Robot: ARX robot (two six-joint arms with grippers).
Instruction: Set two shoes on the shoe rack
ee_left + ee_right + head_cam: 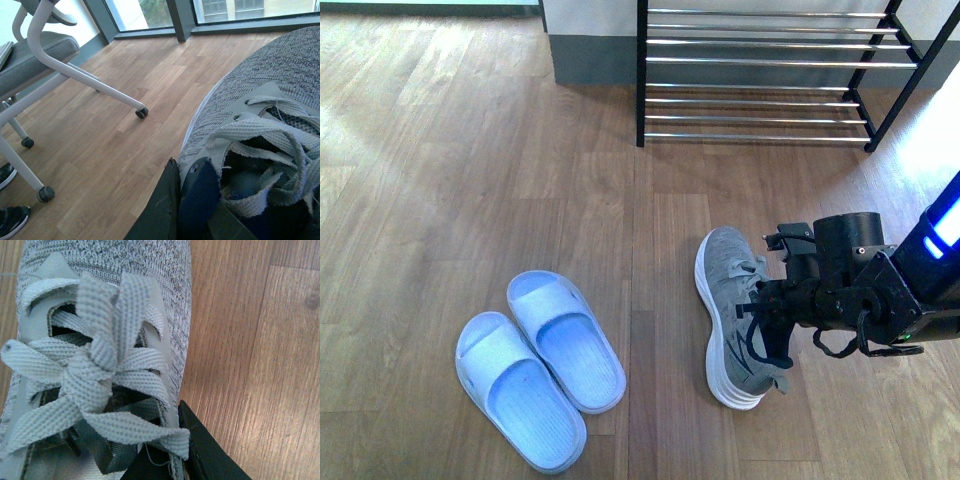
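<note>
Sneaker [728, 318] on floor, collar pinched by right gripper [756, 310]

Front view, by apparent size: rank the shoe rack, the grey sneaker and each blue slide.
1. Shoe rack, though cropped.
2. Grey sneaker, narrowly; the right gripper hides part.
3. Nearer slide and farther slide: alike, unranked.

Shoe rack [770, 62] upper tiers cut off, sneaker [730, 300] laces partly hidden behind right fingers [202, 447] (grip unclear)
</note>
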